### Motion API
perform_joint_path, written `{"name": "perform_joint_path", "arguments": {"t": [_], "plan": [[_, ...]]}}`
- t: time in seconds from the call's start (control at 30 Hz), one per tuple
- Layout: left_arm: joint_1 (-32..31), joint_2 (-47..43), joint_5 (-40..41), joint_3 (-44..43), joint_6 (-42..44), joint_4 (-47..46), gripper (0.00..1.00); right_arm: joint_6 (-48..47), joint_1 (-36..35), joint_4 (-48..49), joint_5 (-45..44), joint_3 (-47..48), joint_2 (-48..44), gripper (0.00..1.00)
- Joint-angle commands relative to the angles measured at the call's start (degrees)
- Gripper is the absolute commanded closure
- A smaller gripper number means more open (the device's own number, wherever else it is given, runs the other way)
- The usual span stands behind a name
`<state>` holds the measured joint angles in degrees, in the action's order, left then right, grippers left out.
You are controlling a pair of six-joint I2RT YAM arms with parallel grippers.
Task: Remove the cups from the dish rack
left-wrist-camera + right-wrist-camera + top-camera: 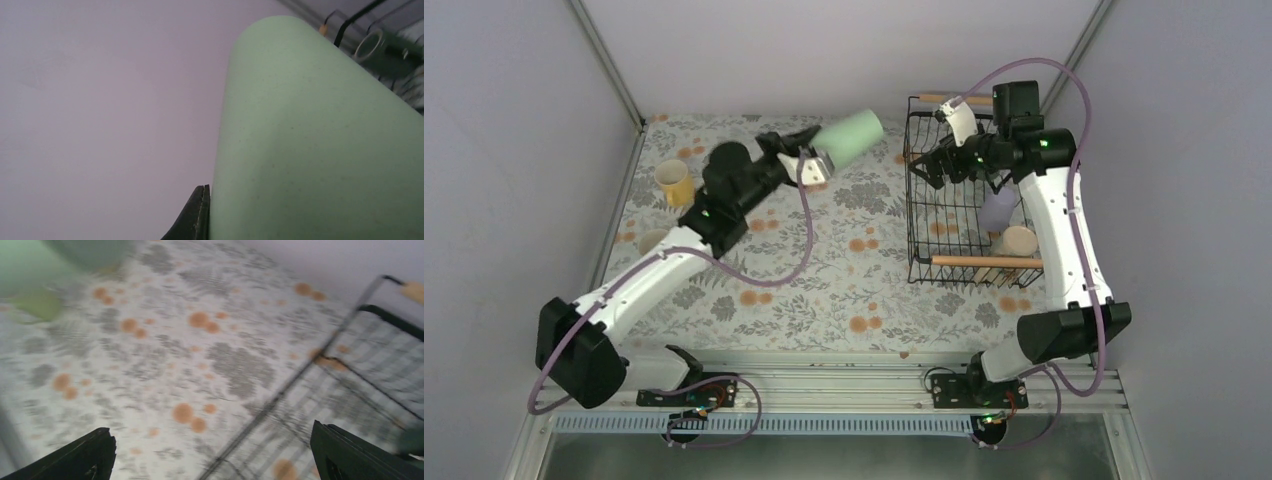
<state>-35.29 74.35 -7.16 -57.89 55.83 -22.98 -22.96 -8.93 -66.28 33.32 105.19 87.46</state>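
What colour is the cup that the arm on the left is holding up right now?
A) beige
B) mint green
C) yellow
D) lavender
B: the left tool is closed on the mint green cup, held in the air; the yellow cup stands on the table, and the lavender cup and beige cup sit in the dish rack.

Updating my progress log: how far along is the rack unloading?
Done: at least the yellow cup stands on the table. In hand: the left gripper is shut on the mint green cup, off the table. Left: the lavender cup and the beige cup sit in the dish rack, with the right gripper open over its edge.
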Motion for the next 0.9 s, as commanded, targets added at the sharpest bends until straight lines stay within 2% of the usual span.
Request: {"name": "perform_joint_path", "arguments": {"t": [0.0,0.13,0.2,0.33,0.43,0.57,0.67,0.87], "plan": [[6.42,-0.54,-1.27,-11.63,7.69,33.94,0.98,0.7,0.61,9.21,-20.65,-3.37,-0.19,0.0],[12.02,2.78,-0.93,-20.87,14.8,58.08,0.97,2.52,2.21,11.59,-26.64,-3.78,2.7,0.0],[14.9,4.39,0.02,-23.94,18.05,67.29,0.98,3.12,3.23,12.02,-27.96,-3.22,4.42,0.0],[21.41,6.4,0.38,-27.64,23.48,81.55,0.98,3.65,4.44,12.31,-28.59,-1.24,6.81,0.0],[23.99,8.33,1.23,-28.92,25.48,89.69,0.98,4.18,4.72,12.22,-29.34,0.64,9.23,0.0],[24.13,12.12,7.89,-25.51,24.6,96.97,0.98,4.28,4.75,12.75,-31.51,1.95,11.48,0.0],[24.15,15.27,13.27,-22.3,22.24,96.47,0.98,3.71,4.8,13.59,-33.15,1.74,12.34,0.0],[23.99,22.32,19.05,-18.9,18.41,92.46,0.98,3.06,4.74,14.16,-32.95,0.05,12.01,0.0]]}}
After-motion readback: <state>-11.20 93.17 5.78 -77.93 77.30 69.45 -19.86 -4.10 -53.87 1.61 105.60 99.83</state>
